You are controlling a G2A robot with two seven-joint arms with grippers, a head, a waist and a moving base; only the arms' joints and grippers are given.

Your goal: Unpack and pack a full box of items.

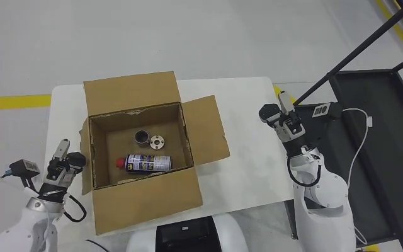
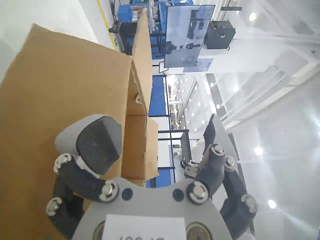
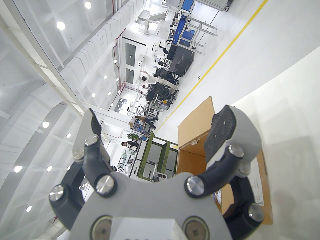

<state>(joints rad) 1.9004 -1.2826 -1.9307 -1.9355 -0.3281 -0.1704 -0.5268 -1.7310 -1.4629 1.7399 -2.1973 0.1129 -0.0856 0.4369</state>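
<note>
Three items lie on the floor of the open cardboard box standing on the white bench. A spray can with a red cap rests on its side along the wall nearest the robot. A short metal ring and a round metal flange sit just beside each other toward the middle. We see the box's flaps folded outward, the far one and the near one lying widest.

The left hand hovers just beside the box's left wall, at the bench's left edge, its fingers apart and holding nothing. From its own wrist we see that hand with the brown outer wall of the box close behind one padded finger.

The right hand stands well apart from the box, over the bench's right edge and near a dark cart, its fingers also spread wide and empty. From its own wrist, the hand frames the box farther off on the bench.
</note>
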